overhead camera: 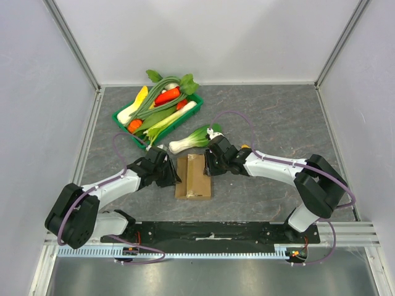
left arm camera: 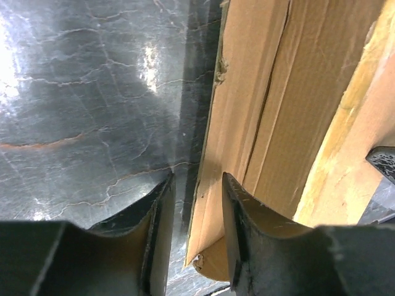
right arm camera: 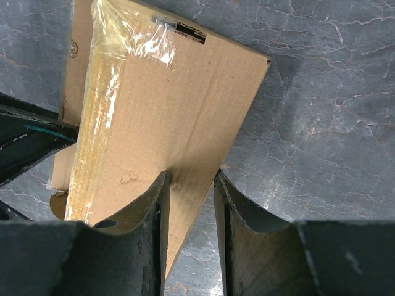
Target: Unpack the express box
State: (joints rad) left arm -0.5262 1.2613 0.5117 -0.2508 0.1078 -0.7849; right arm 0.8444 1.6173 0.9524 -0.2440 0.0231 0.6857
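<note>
- Top view: the box (overhead camera: 193,177) is seen lying flat on the table (overhead camera: 278,123), near the front, right between the two arms. The left gripper (overhead camera: 170,174) is parked at its left side, the right gripper (overhead camera: 210,161) at its far right corner.
- Same view: a bok choy (overhead camera: 191,140) is laid just behind the box. A green tray (overhead camera: 118,115) stuffed with veg is set further back on the left, apart from the box.
- Left wrist view: a brown flap (left arm camera: 247,123) of the box is caught nearly edge-on between the fingers (left arm camera: 157,234). The jaws are held apart. The flap is leaned against the finger on the right of the picture and a dark gap is left on the other side, so nothing is actually pinched.
- Right wrist view: the box's top, with clear tape (right arm camera: 133,43) stuck along it, is seen under the gripper, and its long edge is passed across the gap between the fingers. The jaws are apart here too, and no clamp on the cardboard is seen. Whether the tips are touching it can't be told.
</note>
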